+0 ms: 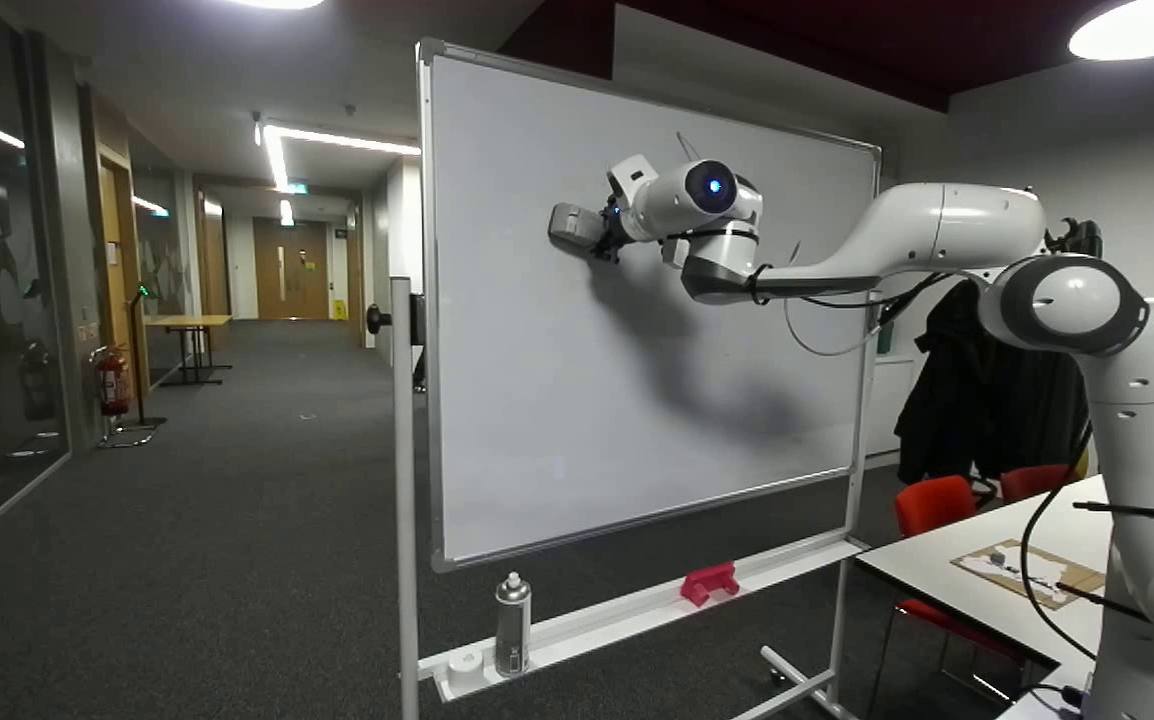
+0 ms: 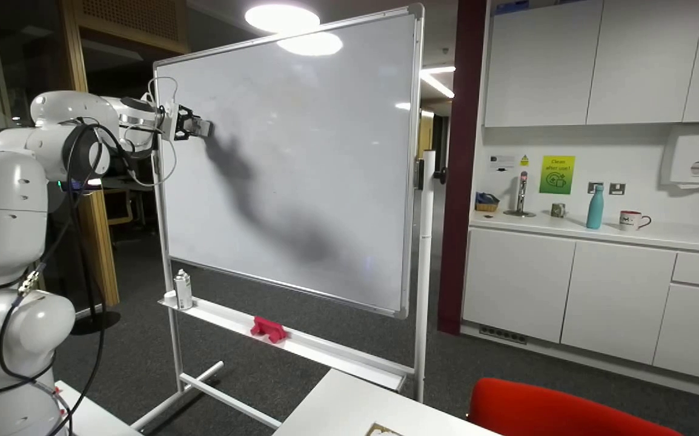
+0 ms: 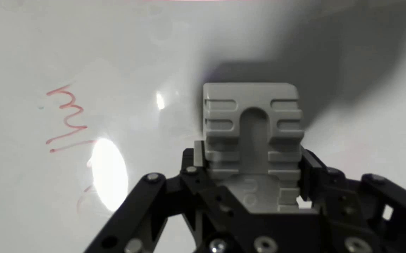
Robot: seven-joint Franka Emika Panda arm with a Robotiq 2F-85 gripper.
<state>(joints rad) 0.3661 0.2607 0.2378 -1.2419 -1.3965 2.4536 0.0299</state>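
My gripper (image 3: pixel 254 154) is shut on a grey, ridged block that looks like a whiteboard eraser (image 3: pixel 252 95), one finger pad (image 3: pixel 198 153) on each side. In both exterior views the eraser (image 1: pixel 575 227) is at the face of the whiteboard (image 1: pixel 537 420), in its upper part; whether it presses on the surface I cannot tell. The gripper (image 2: pixel 191 124) comes at the board from the front. Left of the eraser in the wrist view are a red squiggle (image 3: pixel 72 102) and a fainter red line (image 3: pixel 73 145), partly lost in glare. The eraser's rear is hidden by the gripper.
Below the board a ledge (image 1: pixel 617 625) carries a spray can (image 1: pixel 513 628), a small white round item (image 1: pixel 465 667) and a red plastic piece (image 1: pixel 710 584). A white table (image 2: pixel 337 399) and red chair (image 2: pixel 555 406) stand near. Cables hang along the arm.
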